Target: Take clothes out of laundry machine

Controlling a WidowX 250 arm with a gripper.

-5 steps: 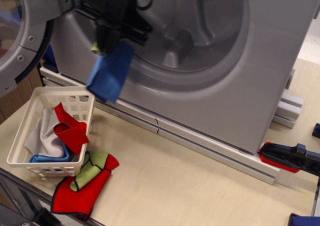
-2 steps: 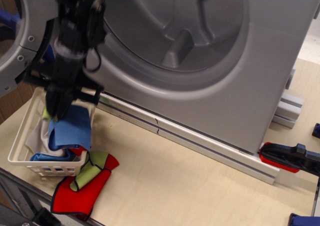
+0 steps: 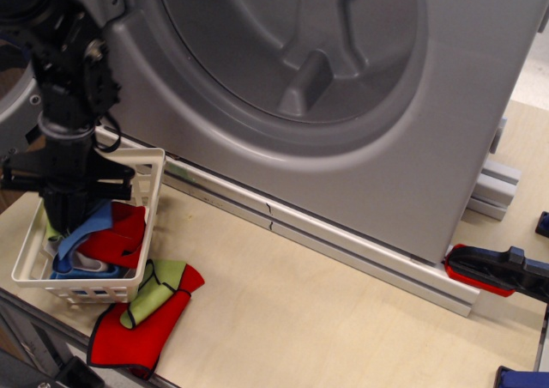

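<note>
Claw [image 3: 64, 225] down in one white basket [image 3: 147, 201], grip unclear, touching one blue cloth [image 3: 86, 225].

Basket [image 3: 146, 225] left — before laundry machine [image 3: 343, 105]

The robot arm [image 3: 64, 87] is black all over, with a matte and partly glossy surface. It is made of thick rounded blocks with small round screws, and a thin black cable [image 3: 110, 135] loops at its side. A flat black crossbar [image 3: 64, 180] sits low on it.
</note>
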